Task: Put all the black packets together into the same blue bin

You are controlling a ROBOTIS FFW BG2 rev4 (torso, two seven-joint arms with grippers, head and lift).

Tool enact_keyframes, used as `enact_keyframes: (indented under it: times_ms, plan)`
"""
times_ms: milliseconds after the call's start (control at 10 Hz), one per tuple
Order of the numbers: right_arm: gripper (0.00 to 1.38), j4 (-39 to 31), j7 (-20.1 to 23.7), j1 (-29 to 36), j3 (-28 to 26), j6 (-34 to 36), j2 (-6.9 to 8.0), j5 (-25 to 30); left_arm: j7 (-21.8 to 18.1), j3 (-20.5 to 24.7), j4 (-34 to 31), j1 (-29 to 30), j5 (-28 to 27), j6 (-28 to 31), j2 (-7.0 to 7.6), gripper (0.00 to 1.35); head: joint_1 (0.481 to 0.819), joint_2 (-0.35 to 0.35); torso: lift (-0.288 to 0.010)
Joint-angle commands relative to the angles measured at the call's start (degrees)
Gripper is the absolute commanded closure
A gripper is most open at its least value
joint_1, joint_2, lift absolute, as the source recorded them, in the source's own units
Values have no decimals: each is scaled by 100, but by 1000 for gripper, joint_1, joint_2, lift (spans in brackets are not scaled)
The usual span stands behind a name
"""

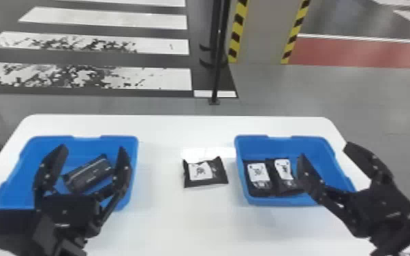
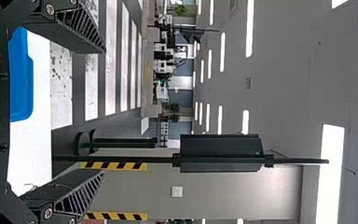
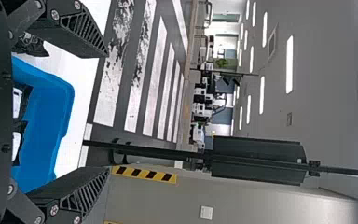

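Head view shows us a white worktop (image 1: 187,221), where the left blue bin (image 1: 20,173) contains one black packet (image 1: 90,174), the right blue bin (image 1: 320,163) contains two packets (image 1: 258,174), and one loose packet (image 1: 203,173) lies between the bins. We see the left gripper (image 1: 93,149) and right gripper (image 1: 324,150) with fingers wide apart. Beyond, we see grey floor (image 1: 316,92), white stripes (image 1: 109,18) and a pillar (image 1: 265,34) with yellow-black edges

Bright light from ceiling strips (image 3: 289,64), pale glare on white table (image 1: 167,224)
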Motion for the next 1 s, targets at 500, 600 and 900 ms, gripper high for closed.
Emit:
enact_keyframes:
  times_ms: [500, 600, 900]
  plan:
    - [159, 142, 70, -72, 11, -140, -21, 4, -8, -23, 42, -27, -57, 2, 9, 121, 695, -108, -110]
    - [159, 170, 70, -128, 46, -140, -21, 4, -8, -12, 42, -27, -57, -12, 9, 121, 695, -109, -110]
    - [159, 508, 132, -564, 320, -126, -135, -167, -8, -23, 56, -27, -34, -12, 9, 121, 695, -98, -110]
